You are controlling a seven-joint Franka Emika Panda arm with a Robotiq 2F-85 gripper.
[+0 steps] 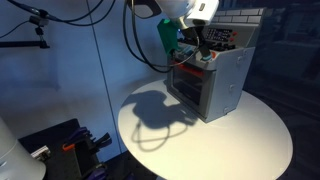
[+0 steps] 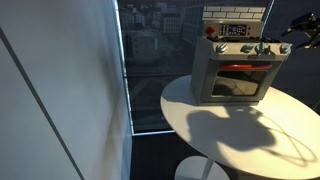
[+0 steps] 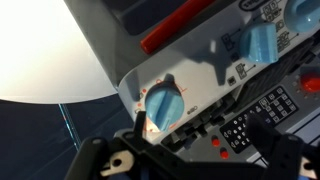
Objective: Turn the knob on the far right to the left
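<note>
The grey toy stove (image 2: 235,85) stands on a round white table (image 2: 250,135). Its grey-white control strip carries a row of pale-blue knobs. The right-end knob (image 2: 283,47) shows in an exterior view right at my gripper (image 2: 291,43). In the wrist view this knob (image 3: 163,103) is close and large, just ahead of my gripper (image 3: 200,145). The dark fingers are spread apart, one to each side below the knob, and are not closed on it. In an exterior view my gripper (image 1: 190,50) hangs at the stove's top front edge beside the knob.
Other pale-blue knobs (image 3: 258,42) continue along the strip away from my gripper. A red button (image 2: 210,31) and a black keypad panel (image 2: 235,30) sit on the stove's back panel. The table edge (image 1: 150,150) lies near the stove, and a window wall stands behind.
</note>
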